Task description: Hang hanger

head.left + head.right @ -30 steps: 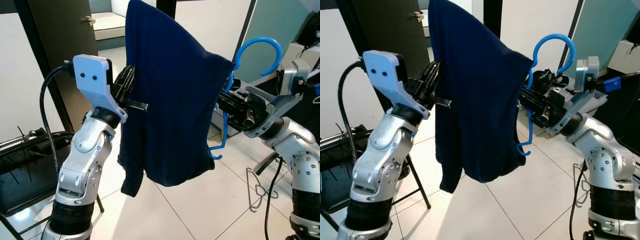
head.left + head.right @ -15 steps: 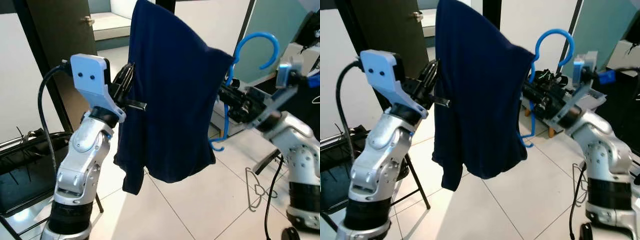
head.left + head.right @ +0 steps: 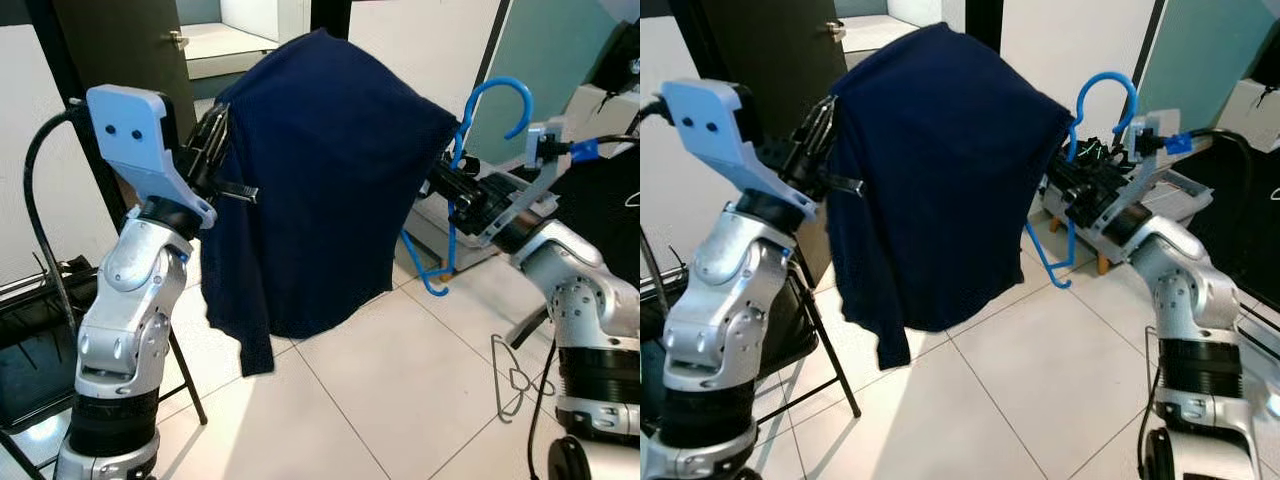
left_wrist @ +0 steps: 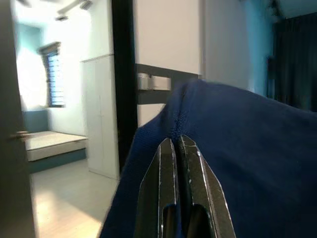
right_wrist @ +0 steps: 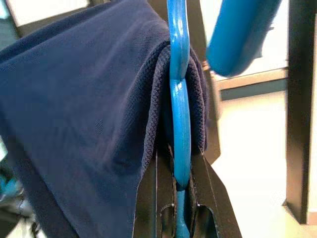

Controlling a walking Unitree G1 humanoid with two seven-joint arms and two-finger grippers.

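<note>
blue hanger [image 3: 470,180], hook at upper right, was clamped with garment edge by right gripper [image 5: 179,186]; navy garment [image 3: 320,180] was pinched at centre-left by left gripper [image 4: 179,148].

A dark door [image 3: 120,60] stands behind on the left. A black folding chair [image 3: 40,340] sits on the white tiled floor [image 3: 400,400], where a wire hanger [image 3: 512,380] lies.
</note>
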